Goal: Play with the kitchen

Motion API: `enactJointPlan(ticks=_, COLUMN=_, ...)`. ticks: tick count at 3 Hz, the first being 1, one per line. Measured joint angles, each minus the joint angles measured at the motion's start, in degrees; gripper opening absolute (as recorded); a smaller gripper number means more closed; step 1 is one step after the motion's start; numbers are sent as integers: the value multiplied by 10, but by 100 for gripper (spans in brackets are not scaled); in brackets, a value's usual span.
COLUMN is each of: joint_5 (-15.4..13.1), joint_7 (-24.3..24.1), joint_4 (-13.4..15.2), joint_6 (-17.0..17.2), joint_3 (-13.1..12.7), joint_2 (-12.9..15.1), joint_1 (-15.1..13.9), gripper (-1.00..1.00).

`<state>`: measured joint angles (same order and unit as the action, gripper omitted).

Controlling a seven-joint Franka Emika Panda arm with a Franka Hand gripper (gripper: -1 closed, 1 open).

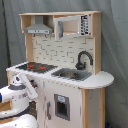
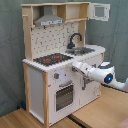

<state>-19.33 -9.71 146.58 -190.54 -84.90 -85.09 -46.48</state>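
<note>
The kitchen [image 1: 65, 95] [image 2: 37, 85] is a white and light-wood toy unit. It has a black-red hob [image 1: 37, 66] [image 2: 52, 59], a silver sink [image 1: 72, 75] [image 2: 82, 50], a black faucet [image 1: 84, 59] [image 2: 75, 39] and a grey hood [image 1: 39, 29] [image 2: 50, 21]. Its windowed oven door [image 2: 64, 95] is closed, with knobs [image 2: 56, 76] above it. My gripper [image 2: 75, 67] [image 1: 33, 93] is held against the front panel just under the counter edge, beside the knobs. Nothing shows in its grasp.
The toy microwave's door [image 2: 100, 11] stands open at the top on the second exterior view's right. The kitchen stands on a wooden floor [image 2: 30, 117]. A grey curtain [image 1: 115, 40] hangs behind. My white arm [image 2: 107, 77] reaches in from the second exterior view's right.
</note>
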Motion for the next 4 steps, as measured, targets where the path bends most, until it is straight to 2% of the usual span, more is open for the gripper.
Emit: enactJointPlan(ticks=4, joint_5=0, joint_7=250, joint_4=-5, joint_6=13, joint_3=0, joint_2=0, joint_1=1, gripper=-100)
